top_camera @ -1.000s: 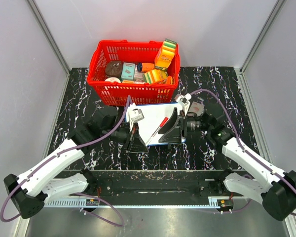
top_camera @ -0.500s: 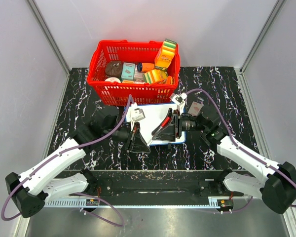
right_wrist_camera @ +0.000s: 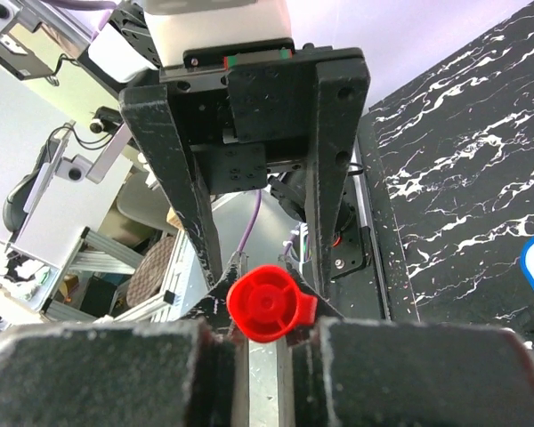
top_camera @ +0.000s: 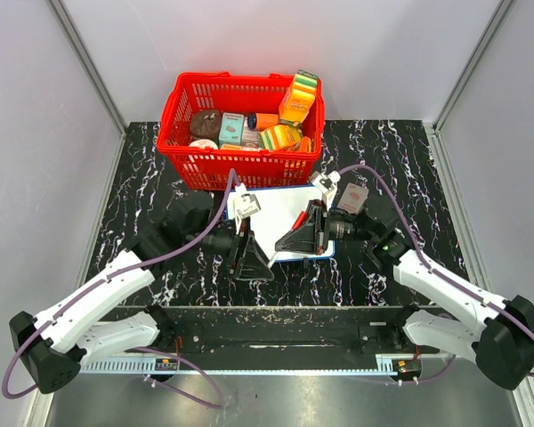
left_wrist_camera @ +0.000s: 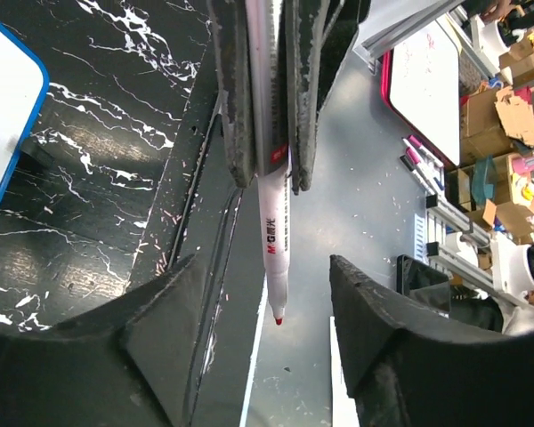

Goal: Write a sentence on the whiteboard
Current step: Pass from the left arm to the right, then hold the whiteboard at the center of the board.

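Two pincers: my right gripper (right_wrist_camera: 260,336) is pinching the marker (left_wrist_camera: 276,253), left gripper (top_camera: 251,256) hanging spread, so I'm aiming to back left straight off.

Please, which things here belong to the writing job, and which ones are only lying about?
Belong to the job:
- the whiteboard
- the red marker, clamped in the right gripper
- the left gripper, open and not touching the marker

Only lying about:
- the red basket
- the packets inside it
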Available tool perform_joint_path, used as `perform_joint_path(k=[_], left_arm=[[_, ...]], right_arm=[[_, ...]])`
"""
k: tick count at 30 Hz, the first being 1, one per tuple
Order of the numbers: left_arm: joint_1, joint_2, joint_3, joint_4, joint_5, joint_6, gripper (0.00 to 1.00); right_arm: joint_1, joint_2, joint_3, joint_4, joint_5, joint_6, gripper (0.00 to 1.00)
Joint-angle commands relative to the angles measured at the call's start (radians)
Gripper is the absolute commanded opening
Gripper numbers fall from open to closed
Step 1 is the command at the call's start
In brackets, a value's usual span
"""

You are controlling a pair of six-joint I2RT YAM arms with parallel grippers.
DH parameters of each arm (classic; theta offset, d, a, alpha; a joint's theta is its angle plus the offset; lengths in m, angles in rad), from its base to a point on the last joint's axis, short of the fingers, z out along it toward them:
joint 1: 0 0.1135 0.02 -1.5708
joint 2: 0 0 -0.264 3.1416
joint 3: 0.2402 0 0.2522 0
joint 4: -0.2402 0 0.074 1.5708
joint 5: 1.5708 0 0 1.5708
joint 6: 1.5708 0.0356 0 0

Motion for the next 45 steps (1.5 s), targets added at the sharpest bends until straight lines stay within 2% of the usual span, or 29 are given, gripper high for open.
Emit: perform_joint_path(k=[1, 8, 10, 11, 12, 14, 15, 20, 21, 22, 23, 25, 26, 29, 32, 36, 45], left_arm=[[0.003, -0.016, -0.016, 0.11, -0.022, -0.045, 0.64], [0.003, 0.025, -0.016, 0.174, -0.001, -0.073, 0.62], [0.003, 0.031, -0.017, 0.199, 0.004, -0.082, 0.58], [0.003, 0.033, -0.017, 0.205, 0.007, -0.082, 0.53], [0.003, 0.034, -0.017, 0.21, 0.008, -0.084, 0.35], [0.003, 0.038, -0.017, 0.211, 0.01, -0.085, 0.16], [0.003, 0.036, -0.017, 0.211, 0.008, -0.087, 0.01], [0.003, 0.027, -0.026, 0.211, 0.001, -0.086, 0.0], [0.003, 0.027, -0.028, 0.21, -0.001, -0.086, 0.09], [0.003, 0.025, -0.028, 0.208, -0.016, -0.086, 0.43], [0.003, 0.025, -0.028, 0.196, -0.024, -0.084, 0.61], [0.003, 0.013, -0.025, 0.188, -0.057, -0.078, 0.79], [0.003, 0.008, -0.022, 0.176, -0.076, -0.076, 0.84], [0.004, -0.024, -0.019, 0.156, -0.169, -0.078, 0.94], [0.01, -0.054, -0.022, 0.128, -0.26, -0.089, 0.99], [0.049, -0.085, -0.045, 0.09, -0.366, -0.116, 0.99], [0.202, -0.108, -0.201, 0.125, -0.391, -0.185, 0.99]], right_arm=[[0.01, -0.071, -0.022, 0.015, 0.074, -0.007, 0.0], [0.01, -0.152, -0.056, -0.04, 0.199, -0.039, 0.0], [0.012, -0.161, -0.062, -0.045, 0.21, -0.042, 0.0], [0.01, -0.161, -0.062, -0.045, 0.21, -0.041, 0.0], [0.009, -0.161, -0.063, -0.051, 0.213, -0.042, 0.0], [0.01, -0.158, -0.065, -0.051, 0.205, -0.041, 0.0], [0.01, -0.158, -0.066, -0.051, 0.204, -0.042, 0.0], [0.01, -0.175, -0.073, -0.051, 0.213, -0.039, 0.0], [0.01, -0.18, -0.074, -0.057, 0.216, -0.041, 0.0], [0.009, -0.183, -0.071, -0.063, 0.223, -0.047, 0.0], [0.01, -0.186, -0.071, -0.078, 0.23, -0.05, 0.0], [0.01, -0.194, -0.066, -0.106, 0.259, -0.067, 0.0], [0.01, -0.197, -0.062, -0.124, 0.272, -0.078, 0.0], [0.01, -0.218, -0.054, -0.221, 0.349, -0.114, 0.0], [0.009, -0.261, -0.054, -0.343, 0.462, -0.153, 0.0], [0.01, -0.357, -0.063, -0.457, 0.658, -0.213, 0.0], [0.01, -0.428, -0.039, -0.64, 0.904, -0.343, 0.0]])
